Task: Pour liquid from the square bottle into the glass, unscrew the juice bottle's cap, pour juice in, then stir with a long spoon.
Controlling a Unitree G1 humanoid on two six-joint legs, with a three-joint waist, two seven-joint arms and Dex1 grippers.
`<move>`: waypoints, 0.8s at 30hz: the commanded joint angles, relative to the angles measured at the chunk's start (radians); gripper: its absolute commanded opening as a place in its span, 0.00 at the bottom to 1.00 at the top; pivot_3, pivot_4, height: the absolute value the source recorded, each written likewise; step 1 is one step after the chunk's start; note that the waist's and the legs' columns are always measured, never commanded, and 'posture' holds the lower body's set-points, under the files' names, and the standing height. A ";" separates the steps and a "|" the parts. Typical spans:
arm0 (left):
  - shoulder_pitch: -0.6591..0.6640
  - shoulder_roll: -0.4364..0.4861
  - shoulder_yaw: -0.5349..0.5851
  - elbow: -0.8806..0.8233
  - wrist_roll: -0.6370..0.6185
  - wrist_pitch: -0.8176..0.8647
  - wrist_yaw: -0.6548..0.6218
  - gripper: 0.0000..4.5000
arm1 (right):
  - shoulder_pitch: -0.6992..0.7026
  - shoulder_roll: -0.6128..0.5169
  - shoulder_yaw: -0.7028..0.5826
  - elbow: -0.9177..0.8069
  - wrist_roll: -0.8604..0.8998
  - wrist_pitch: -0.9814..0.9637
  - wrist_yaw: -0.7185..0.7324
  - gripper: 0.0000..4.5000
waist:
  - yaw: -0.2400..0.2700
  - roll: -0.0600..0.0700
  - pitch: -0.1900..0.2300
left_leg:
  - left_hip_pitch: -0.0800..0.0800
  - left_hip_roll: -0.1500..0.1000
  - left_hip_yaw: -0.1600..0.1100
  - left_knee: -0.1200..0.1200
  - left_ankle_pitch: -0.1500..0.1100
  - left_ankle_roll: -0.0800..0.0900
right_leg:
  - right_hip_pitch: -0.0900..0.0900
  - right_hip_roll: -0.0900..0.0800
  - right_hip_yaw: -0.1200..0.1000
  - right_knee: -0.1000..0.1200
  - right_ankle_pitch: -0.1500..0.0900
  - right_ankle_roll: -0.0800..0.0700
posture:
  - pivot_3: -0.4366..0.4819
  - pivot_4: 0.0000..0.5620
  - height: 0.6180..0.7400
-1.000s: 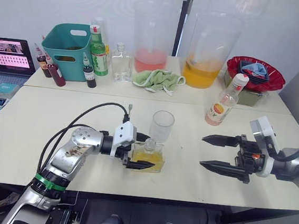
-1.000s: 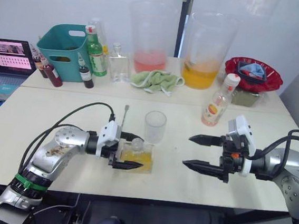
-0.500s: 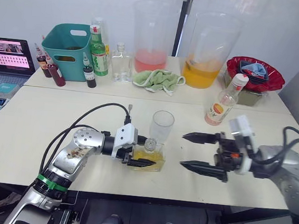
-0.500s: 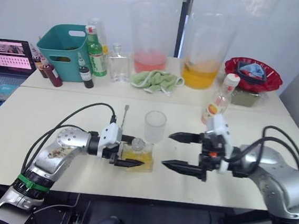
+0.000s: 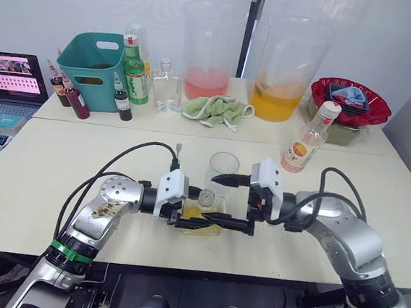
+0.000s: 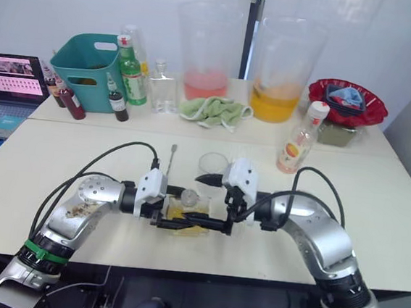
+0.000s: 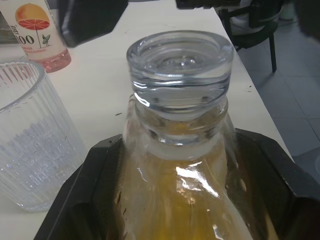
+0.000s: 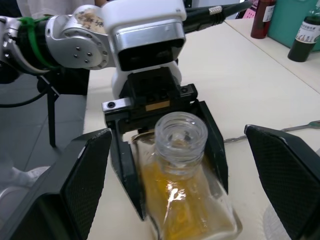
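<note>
The juice bottle (image 7: 35, 27), in the upper left of the left wrist view, carries a label reading "100" under an orange picture. Smaller print beside it is perhaps lettering, too blurred to read.

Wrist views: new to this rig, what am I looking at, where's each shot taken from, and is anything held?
It is a two-armed humanoid robot at a white table. The two wide shots come from its head camera, looking down. The two close shots come from a camera on each wrist, looking along that arm's black fingers.

The left pincer is shut on the squat clear square bottle of yellow liquid, stopper on. The right pincer is open, its fingers on either side of that bottle.

Beside it stands a small clear glass tumbler. A slim juice bottle with a white cap stands further right, untouched.
</note>
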 commanded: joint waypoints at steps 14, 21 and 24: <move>-0.002 -0.012 -0.010 -0.002 0.020 -0.028 0.008 0.62 | -0.045 0.062 0.021 0.026 -0.069 -0.031 -0.002 0.24 | 0.000 0.000 0.000 | 0.000 0.000 0.000 0.000 0.000 0.000 | 0.000 0.000 0.000 0.000 0.000 0.000 | 0.48 0.27 1.00; -0.002 -0.017 -0.020 -0.006 0.028 -0.032 0.006 0.62 | -0.041 0.063 -0.038 -0.014 0.034 0.029 0.033 0.24 | 0.001 0.000 0.000 | 0.000 0.000 0.000 0.000 0.000 0.000 | 0.000 0.000 0.000 0.001 0.000 0.000 | 0.48 0.27 1.00; 0.000 -0.022 -0.022 -0.004 0.026 -0.030 0.005 0.62 | -0.053 0.059 -0.059 -0.026 0.070 0.047 0.036 0.24 | 0.002 0.000 0.000 | 0.000 0.000 -0.001 0.000 0.000 0.000 | 0.000 0.000 0.000 0.001 0.000 0.000 | 0.48 0.27 1.00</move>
